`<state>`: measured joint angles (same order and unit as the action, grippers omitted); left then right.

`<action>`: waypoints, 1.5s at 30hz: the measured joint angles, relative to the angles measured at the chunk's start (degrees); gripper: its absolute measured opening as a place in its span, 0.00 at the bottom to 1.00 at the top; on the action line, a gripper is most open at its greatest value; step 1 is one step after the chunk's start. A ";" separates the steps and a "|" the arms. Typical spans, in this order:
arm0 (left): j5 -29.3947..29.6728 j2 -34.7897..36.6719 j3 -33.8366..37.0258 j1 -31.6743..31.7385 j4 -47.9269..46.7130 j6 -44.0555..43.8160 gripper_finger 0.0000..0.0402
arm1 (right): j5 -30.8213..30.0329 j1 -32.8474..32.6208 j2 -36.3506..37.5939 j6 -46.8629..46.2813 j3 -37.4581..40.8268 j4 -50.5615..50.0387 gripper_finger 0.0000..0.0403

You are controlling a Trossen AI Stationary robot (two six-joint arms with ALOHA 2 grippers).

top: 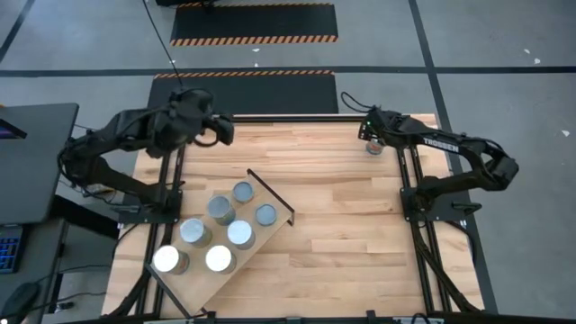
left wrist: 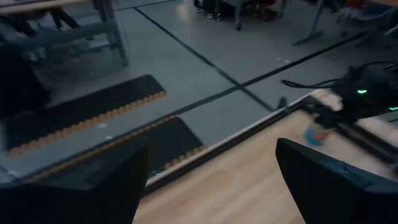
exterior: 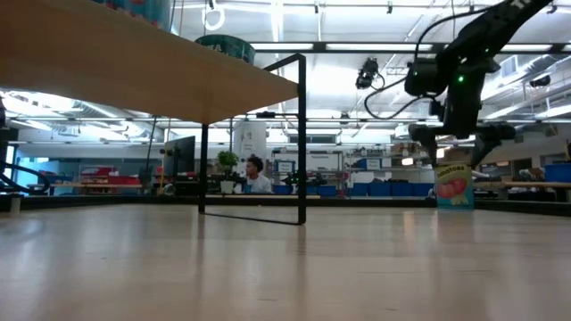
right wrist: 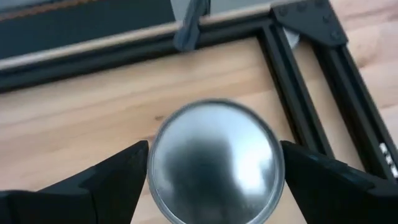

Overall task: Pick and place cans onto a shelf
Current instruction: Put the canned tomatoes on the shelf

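- The right gripper (top: pixel 373 142) is at the far right corner of the table (top: pixel 360 234), just above one can (top: pixel 374 148).
- Its fingers (right wrist: pixel 106 180) are wide open, one on each side of the can's (right wrist: pixel 214 158) shiny top (they are not squeezing it, and it is not held).
- That can stands upright on the table, near the black frame (right wrist: pixel 298 93) at the table's edge.
- In the low view the same can (exterior: pixel 453 185) sits on the wood under the right gripper (exterior: pixel 455 147); its label shows a blue and red picture.
- The shelf (top: pixel 270 236) is a light board with a thin black edge, lying at a slant over the near left part of the table.
- Seven cans stand on the shelf, all upright, in a row of four and a row of three.
- One row is by the shelf's far side (top: pixel 243 192), (top: pixel 220 209), (top: pixel 194 232), and the other is beside it (top: pixel 265 214), (top: pixel 239 234), (top: pixel 219 258).
- One of these cans stands at the shelf's near left corner.
- The left gripper (top: pixel 225 131) waits over the far left edge of the table, well away from the cans.
- Its fingers (left wrist: pixel 329 180) are wide open and hold nothing.
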<state>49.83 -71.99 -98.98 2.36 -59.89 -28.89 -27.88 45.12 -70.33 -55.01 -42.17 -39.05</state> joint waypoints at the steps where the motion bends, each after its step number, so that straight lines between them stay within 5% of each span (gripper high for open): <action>1: -0.21 -0.02 0.00 0.98 0.01 1.45 0.87 | 0.15 -0.01 -0.71 -0.67 0.02 -0.10 0.90; 8: -3.42 0.03 0.00 5.95 0.04 11.56 0.87 | 2.05 -0.13 -2.86 -2.48 0.02 3.66 0.90; 22: -30.70 0.25 0.00 13.82 2.30 24.74 0.87 | 5.75 -2.48 -2.64 0.85 -0.65 5.98 0.80; 35: -48.54 0.25 0.00 10.16 15.35 25.69 0.87 | 9.54 -24.52 -2.25 33.67 -19.86 -11.71 0.80; 45: -46.21 -0.57 0.00 -6.21 26.42 18.72 0.87 | 21.03 -49.81 -2.52 40.34 -25.40 -15.51 0.81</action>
<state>3.62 -72.56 -98.98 -3.85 -33.47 -10.17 -6.85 -4.69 -72.84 -14.68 -67.57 -54.56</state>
